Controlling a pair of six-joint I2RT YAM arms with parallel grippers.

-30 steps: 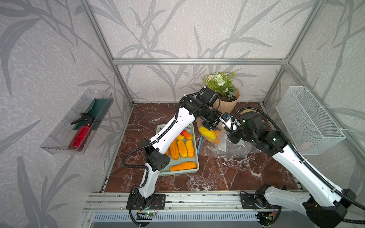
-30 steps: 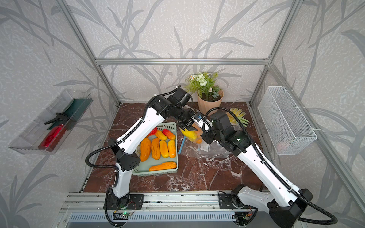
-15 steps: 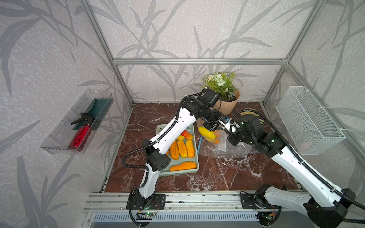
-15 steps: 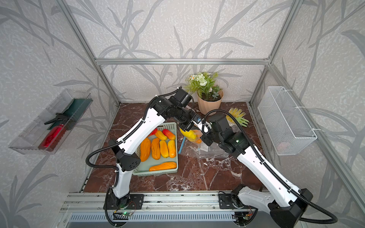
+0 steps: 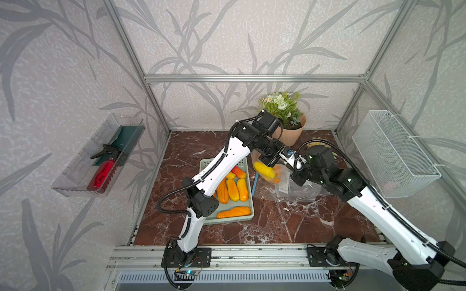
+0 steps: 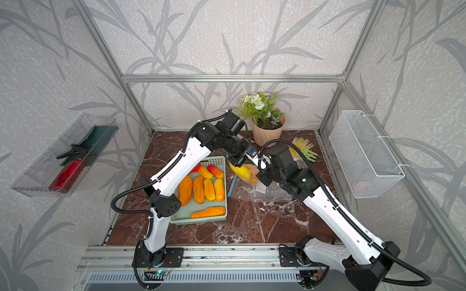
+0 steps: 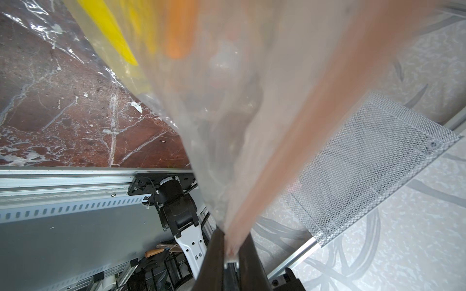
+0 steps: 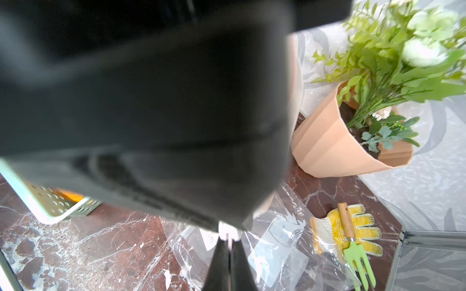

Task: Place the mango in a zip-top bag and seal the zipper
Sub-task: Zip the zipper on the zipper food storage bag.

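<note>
- Left wrist view: the left gripper [image 7: 232,254] is pinching shut on a fold of the zip-top bag [image 7: 227,113]. The clear film is fanning away from between its dark fingers [image 7: 216,254].
- Through the film the yellow mango [image 7: 106,30] is showing inside the bag, blurred, above the marble table [image 7: 63,121]. A white wire basket [image 7: 365,163] is hanging on the wall beyond.
- Right wrist view: the right gripper [image 8: 229,262] is standing closed, with a small pale bit at its tips that I cannot identify. A blurred black mass is filling most of the view.
- Other clear plastic is lying crumpled on the table, near the yellow gloves [image 8: 358,226] and the green hand fork [image 8: 353,252]. The flower pot [image 8: 327,148] is standing behind and the mint basket [image 8: 50,209] off to one side.
- Both top views: the two grippers are meeting just beside the basket, and the bag is hanging raised there with the mango inside it.
- In a top view, a blue strip is showing on the table between the basket and the bag. I cannot make out the zipper's slider.
- More mangoes [image 6: 201,189] are lying in the basket.
</note>
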